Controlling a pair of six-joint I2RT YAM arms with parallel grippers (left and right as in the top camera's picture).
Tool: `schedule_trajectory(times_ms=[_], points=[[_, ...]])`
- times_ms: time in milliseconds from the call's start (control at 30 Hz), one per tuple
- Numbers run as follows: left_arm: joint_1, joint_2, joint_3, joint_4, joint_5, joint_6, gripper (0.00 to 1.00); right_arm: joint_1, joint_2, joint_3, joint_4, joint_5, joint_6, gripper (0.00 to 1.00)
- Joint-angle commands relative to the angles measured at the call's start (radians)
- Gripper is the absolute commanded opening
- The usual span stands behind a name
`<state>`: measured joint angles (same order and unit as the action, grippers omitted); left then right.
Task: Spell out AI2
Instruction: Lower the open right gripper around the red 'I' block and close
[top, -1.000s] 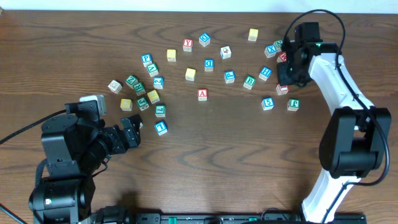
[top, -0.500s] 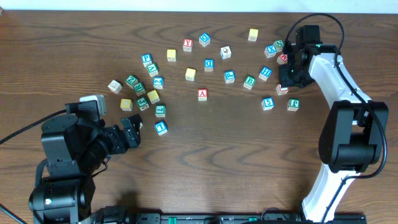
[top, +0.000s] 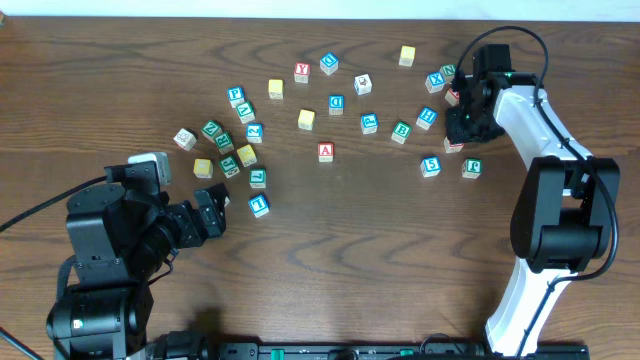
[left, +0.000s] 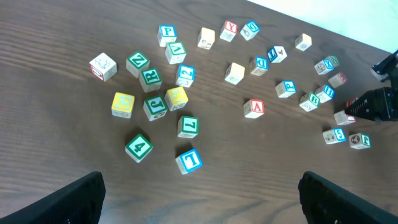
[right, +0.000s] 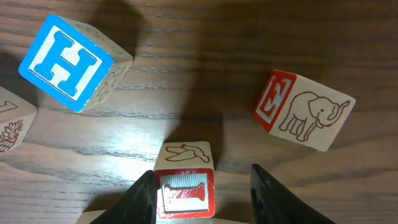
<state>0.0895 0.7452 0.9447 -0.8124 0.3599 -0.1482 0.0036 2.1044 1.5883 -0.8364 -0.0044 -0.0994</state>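
In the right wrist view the red "I" cube (right: 185, 188) sits on the table between the fingers of my right gripper (right: 204, 182). The left finger is against it and a gap shows at the right finger, so the gripper is open. From overhead, the right gripper (top: 463, 122) covers that cube. The red "A" cube (top: 325, 152) (left: 254, 108) lies alone mid-table. I cannot pick out the "2" among the small blue cubes. My left gripper (top: 213, 213) (left: 201, 202) stands wide open at the near left, holding nothing.
A blue "H" cube (right: 69, 61) and a red "E" elephant cube (right: 303, 111) lie just beyond the right fingers. A blue "1" cube (top: 259, 205) sits ahead of the left gripper. Several more cubes are scattered across the far half of the table (top: 350, 250).
The right arm has lowered slightly over its cluster of cubes. The left arm and the cubes have not moved.
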Motion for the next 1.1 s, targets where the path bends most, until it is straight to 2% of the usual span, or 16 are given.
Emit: schedule_trajectory(times_ms=[0,367,1067], points=[[-0.001,-0.001,0.014,-0.003,-0.01,0.021,0.98,-0.002,0.015,0.016,0.002,-0.013,-0.01,0.44],[-0.001,-0.001,0.014,-0.003,-0.01,0.021,0.98,-0.001,0.014,0.034,-0.025,-0.05,-0.014,0.47],[-0.001,-0.001,0.014,-0.003,-0.01,0.021,0.98,-0.007,0.033,0.014,-0.019,-0.051,-0.022,0.42]])
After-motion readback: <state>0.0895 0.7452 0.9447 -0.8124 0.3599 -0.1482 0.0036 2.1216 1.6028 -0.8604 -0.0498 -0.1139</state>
